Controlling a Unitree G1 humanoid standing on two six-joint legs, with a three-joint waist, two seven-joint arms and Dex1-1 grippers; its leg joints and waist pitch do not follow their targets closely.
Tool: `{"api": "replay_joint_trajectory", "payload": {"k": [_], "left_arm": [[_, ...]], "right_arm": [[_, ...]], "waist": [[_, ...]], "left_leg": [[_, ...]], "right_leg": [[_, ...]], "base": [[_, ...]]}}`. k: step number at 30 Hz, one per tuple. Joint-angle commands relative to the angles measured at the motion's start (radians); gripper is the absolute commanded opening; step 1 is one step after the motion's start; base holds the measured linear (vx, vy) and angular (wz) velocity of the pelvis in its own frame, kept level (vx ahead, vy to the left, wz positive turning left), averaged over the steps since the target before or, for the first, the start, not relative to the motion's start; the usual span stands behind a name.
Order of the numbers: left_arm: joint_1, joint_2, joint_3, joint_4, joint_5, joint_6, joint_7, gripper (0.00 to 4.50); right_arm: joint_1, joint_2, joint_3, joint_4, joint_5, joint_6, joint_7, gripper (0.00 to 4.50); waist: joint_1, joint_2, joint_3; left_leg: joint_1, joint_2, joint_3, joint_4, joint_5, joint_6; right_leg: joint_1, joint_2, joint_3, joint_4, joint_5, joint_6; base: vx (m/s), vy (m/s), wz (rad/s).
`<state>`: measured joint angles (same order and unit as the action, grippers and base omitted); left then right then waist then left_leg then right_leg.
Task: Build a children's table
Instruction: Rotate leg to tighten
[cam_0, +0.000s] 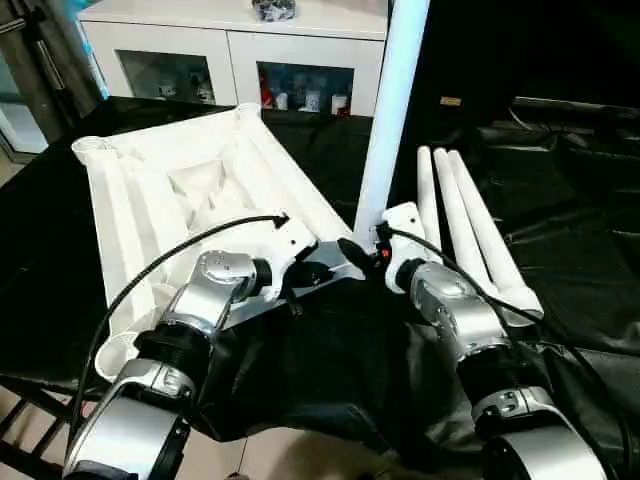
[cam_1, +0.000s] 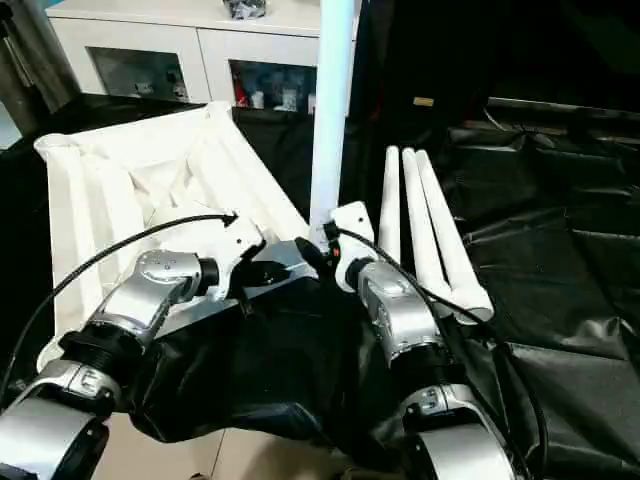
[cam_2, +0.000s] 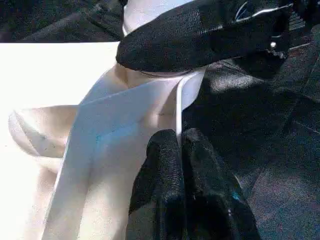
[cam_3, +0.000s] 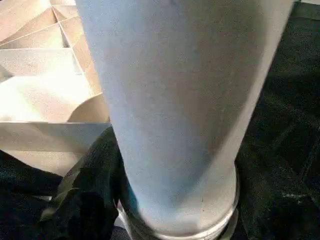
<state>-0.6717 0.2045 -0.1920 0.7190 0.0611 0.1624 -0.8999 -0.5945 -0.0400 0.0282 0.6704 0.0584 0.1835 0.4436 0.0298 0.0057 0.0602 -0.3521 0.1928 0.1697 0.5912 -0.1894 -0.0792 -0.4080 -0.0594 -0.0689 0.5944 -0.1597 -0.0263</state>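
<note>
Tabletop lying upside down on the black sheet, ribs facing up so that its round corner sockets are open to receive legs; one leg stands upright in the near corner socket. I have the right gripper clasped around the base of this leg, jaws spread to the tube's width, which I judge keeps it vertical while it seats. My left gripper is clenched with its fingers pressed together against the tabletop's edge just beside that socket, probably to brace the top against sliding, though I cannot tell whether it pinches the thin wall or only rests on it. Three further legs lie side by side on the sheet to my right, near the right arm for easy reach. A white cabinet stands behind the work
</note>
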Motion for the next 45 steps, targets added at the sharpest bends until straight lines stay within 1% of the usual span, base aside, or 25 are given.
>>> {"api": "replay_joint_trajectory", "payload": {"k": [1,7,8,9,10,11,12,13,14,15,16,19,21,23,24,26,28,29,33,34,35,37,40,42,45], "left_arm": [[-0.058,-0.055,0.016,-0.043,-0.034,-0.022,0.038,0.00],[-0.058,-0.055,0.016,-0.043,-0.034,-0.022,0.038,0.00],[-0.056,-0.055,0.011,-0.044,-0.032,-0.028,0.034,0.00],[-0.034,0.003,-0.016,-0.062,-0.041,-0.064,-0.094,0.00],[-0.027,0.023,-0.025,-0.068,-0.044,-0.076,-0.138,0.00],[-0.010,0.074,-0.045,-0.083,-0.053,-0.104,-0.245,0.00],[-0.009,0.077,-0.046,-0.084,-0.054,-0.105,-0.251,0.00],[-0.006,0.087,-0.049,-0.087,-0.057,-0.110,-0.273,0.00],[-0.005,0.087,-0.049,-0.087,-0.056,-0.109,-0.272,0.00],[-0.005,0.087,-0.049,-0.087,-0.056,-0.109,-0.272,0.00],[-0.005,0.087,-0.049,-0.087,-0.056,-0.109,-0.271,0.00],[-0.006,0.087,-0.048,-0.084,-0.055,-0.111,-0.270,0.00],[-0.007,0.091,-0.050,-0.082,-0.057,-0.115,-0.279,0.00],[-0.008,0.098,-0.052,-0.081,-0.062,-0.121,-0.292,0.00],[-0.008,0.099,-0.051,-0.080,-0.064,-0.124,-0.295,0.00],[-0.010,0.100,-0.050,-0.077,-0.063,-0.127,-0.298,0.00],[-0.011,0.100,-0.048,-0.075,-0.062,-0.129,-0.298,0.00],[-0.011,0.100,-0.047,-0.075,-0.062,-0.129,-0.297,0.00],[-0.009,0.097,-0.046,-0.077,-0.061,-0.127,-0.294,0.00],[-0.009,0.097,-0.046,-0.077,-0.061,-0.127,-0.294,0.00],[-0.007,0.096,-0.046,-0.079,-0.061,-0.127,-0.293,0.00],[-0.007,0.095,-0.046,-0.079,-0.061,-0.127,-0.293,0.00],[-0.003,0.093,-0.043,-0.082,-0.064,-0.124,-0.288,0.00],[0.001,0.091,-0.041,-0.087,-0.066,-0.120,-0.284,0.00],[0.004,0.090,-0.041,-0.088,-0.065,-0.120,-0.279,0.00]], "right_arm": [[0.012,0.087,0.080,0.038,0.011,0.030,0.056,2.67],[0.012,0.087,0.080,0.038,0.011,0.030,0.056,2.67],[0.006,0.088,0.081,0.049,0.006,0.011,0.066,3.01],[0.051,-0.032,0.141,-0.057,0.017,-0.009,0.282,3.01],[0.070,-0.076,0.162,-0.099,0.022,-0.011,0.357,3.01],[0.115,-0.185,0.214,-0.203,0.037,-0.012,0.539,3.01],[0.117,-0.191,0.217,-0.209,0.037,-0.012,0.548,3.01],[0.128,-0.214,0.229,-0.234,0.040,-0.009,0.586,3.01],[0.129,-0.214,0.230,-0.234,0.039,-0.010,0.586,3.01],[0.129,-0.214,0.230,-0.233,0.039,-0.011,0.585,3.01],[0.129,-0.214,0.230,-0.233,0.039,-0.011,0.585,3.01],[0.129,-0.214,0.230,-0.231,0.040,-0.010,0.589,3.01],[0.132,-0.223,0.224,-0.246,0.070,0.028,0.610,3.43],[0.136,-0.234,0.222,-0.266,0.080,0.046,0.635,3.48],[0.138,-0.236,0.221,-0.272,0.079,0.048,0.642,3.75],[0.141,-0.234,0.219,-0.279,0.083,0.059,0.652,3.84],[0.144,-0.229,0.219,-0.282,0.079,0.058,0.645,3.91],[0.145,-0.224,0.222,-0.280,0.074,0.054,0.638,4.19],[0.149,-0.205,0.230,-0.264,0.046,0.040,0.588,4.39],[0.149,-0.205,0.230,-0.264,0.046,0.040,0.588,4.39],[0.152,-0.195,0.233,-0.255,0.037,0.039,0.568,4.18],[0.154,-0.189,0.233,-0.251,0.036,0.037,0.565,3.98],[0.156,-0.173,0.220,-0.245,0.038,0.041,0.539,3.84],[0.158,-0.166,0.214,-0.245,0.039,0.043,0.534,3.56],[0.158,-0.164,0.213,-0.243,0.035,0.040,0.532,3.43]], "waist": [[-0.001,0.002,-0.065],[-0.001,0.003,-0.064],[-0.001,0.003,-0.064],[-0.001,0.000,-0.064],[0.004,0.007,-0.063],[0.014,0.002,-0.066],[0.020,0.003,-0.066],[0.023,0.004,-0.068],[0.026,0.004,-0.071],[0.028,0.005,-0.071],[0.028,0.003,-0.071],[0.026,0.003,-0.069],[0.025,0.003,-0.069],[0.027,0.002,-0.070],[0.029,0.002,-0.071],[0.029,0.003,-0.072],[0.029,0.003,-0.071],[0.028,0.002,-0.071],[0.028,0.002,-0.070],[0.027,0.003,-0.070],[0.027,0.002,-0.070],[0.026,0.002,-0.070],[0.026,0.003,-0.070],[0.025,0.003,-0.069],[0.025,0.002,-0.070]], "left_leg": [[0.001,0.029,-0.007,-0.073,-0.242,0.034],[0.002,0.030,-0.008,-0.074,-0.248,0.033],[0.002,0.030,-0.008,-0.073,-0.248,0.032],[0.001,0.030,-0.008,-0.074,-0.248,0.033],[0.003,0.029,-0.010,-0.075,-0.255,0.038],[0.003,0.035,-0.005,-0.070,-0.237,0.071],[0.008,0.037,-0.003,-0.069,-0.234,0.080],[0.006,0.041,0.002,-0.067,-0.210,0.088],[-0.004,0.039,0.002,-0.065,-0.173,0.092],[-0.005,0.040,0.001,-0.066,-0.167,0.088],[-0.003,0.040,0.000,-0.066,-0.170,0.081],[-0.002,0.038,-0.002,-0.068,-0.193,0.058],[-0.002,0.037,-0.002,-0.068,-0.189,0.057],[-0.003,0.036,-0.001,-0.067,-0.181,0.062],[-0.003,0.037,-0.001,-0.066,-0.174,0.065],[-0.004,0.037,-0.001,-0.066,-0.167,0.065],[-0.004,0.037,-0.001,-0.065,-0.168,0.065],[-0.003,0.037,-0.001,-0.066,-0.169,0.063],[-0.003,0.037,-0.002,-0.066,-0.175,0.058],[-0.002,0.037,-0.003,-0.068,-0.177,0.054],[-0.001,0.037,-0.003,-0.067,-0.179,0.052],[-0.002,0.036,-0.003,-0.068,-0.178,0.050],[-0.002,0.036,-0.003,-0.068,-0.174,0.050],[-0.001,0.036,-0.003,-0.068,-0.185,0.047],[-0.002,0.035,-0.002,-0.067,-0.179,0.047]], "right_leg": [[0.052,-0.077,0.049,-0.086,-0.365,-0.179],[0.051,-0.077,0.049,-0.087,-0.377,-0.176],[0.051,-0.078,0.049,-0.087,-0.375,-0.177],[0.051,-0.077,0.049,-0.087,-0.374,-0.177],[0.053,-0.077,0.047,-0.091,-0.384,-0.169],[0.056,-0.076,0.053,-0.085,-0.315,-0.174],[0.052,-0.074,0.054,-0.085,-0.292,-0.181],[0.052,-0.072,0.055,-0.074,-0.231,-0.212],[0.058,-0.074,0.052,-0.065,-0.188,-0.231],[0.058,-0.076,0.051,-0.064,-0.185,-0.235],[0.058,-0.077,0.050,-0.065,-0.199,-0.236],[0.058,-0.079,0.050,-0.071,-0.259,-0.222],[0.060,-0.077,0.050,-0.071,-0.261,-0.217],[0.061,-0.076,0.050,-0.070,-0.247,-0.216],[0.061,-0.077,0.050,-0.069,-0.238,-0.217],[0.061,-0.077,0.050,-0.067,-0.224,-0.221],[0.061,-0.077,0.049,-0.067,-0.226,-0.221],[0.061,-0.077,0.049,-0.068,-0.231,-0.220],[0.060,-0.078,0.050,-0.069,-0.249,-0.216],[0.059,-0.077,0.049,-0.070,-0.254,-0.215],[0.059,-0.077,0.049,-0.070,-0.256,-0.214],[0.059,-0.078,0.050,-0.070,-0.257,-0.211],[0.059,-0.078,0.050,-0.069,-0.248,-0.213],[0.059,-0.078,0.050,-0.071,-0.269,-0.208],[0.060,-0.078,0.051,-0.071,-0.267,-0.206]], "base": [[0.000,0.000,0.00],[0.000,0.000,0.00],[0.000,0.000,0.00],[0.000,0.000,0.00],[0.000,0.000,0.00],[0.000,0.000,0.00],[0.000,0.000,0.00],[0.000,0.000,0.00],[0.000,0.000,0.00],[0.000,0.000,0.00],[0.000,0.000,0.00],[0.000,0.000,0.00],[0.000,0.000,0.00],[0.000,0.000,0.00],[0.000,0.000,0.00],[0.000,0.000,0.00],[0.000,0.000,0.00],[0.000,0.000,0.00],[0.000,0.000,0.00],[0.000,0.000,0.00],[0.000,0.000,0.00],[0.000,0.000,0.00],[0.000,0.000,0.00],[0.000,0.000,0.00],[0.000,0.000,0.00]]}}
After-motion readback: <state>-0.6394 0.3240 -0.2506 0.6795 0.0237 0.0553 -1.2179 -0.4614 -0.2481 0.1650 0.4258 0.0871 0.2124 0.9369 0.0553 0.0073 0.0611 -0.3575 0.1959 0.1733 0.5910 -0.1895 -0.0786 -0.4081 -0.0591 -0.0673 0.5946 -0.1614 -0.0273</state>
